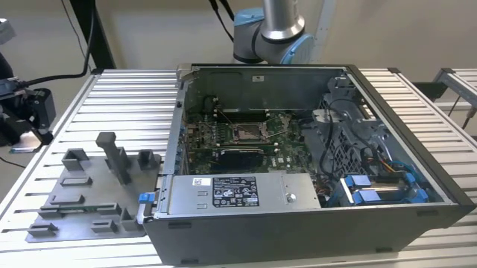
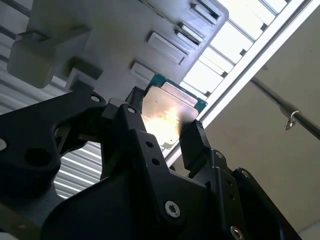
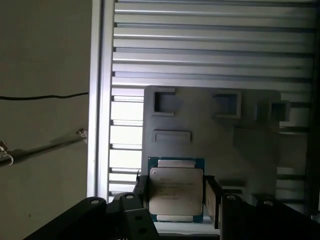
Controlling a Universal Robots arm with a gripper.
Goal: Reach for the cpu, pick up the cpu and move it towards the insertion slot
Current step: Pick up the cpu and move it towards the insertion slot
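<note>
Against the slatted table [image 3: 200,50], the hand [image 3: 176,190] clamps the cpu [image 3: 176,199] between its fingers [image 3: 211,199].

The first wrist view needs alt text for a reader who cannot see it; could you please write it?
A gripper holds a square silver cpu between two black fingers. Behind it lie a grey fixture plate with shallow pockets and a slatted metal table, with a pale surface beyond the table's edge.
</note>
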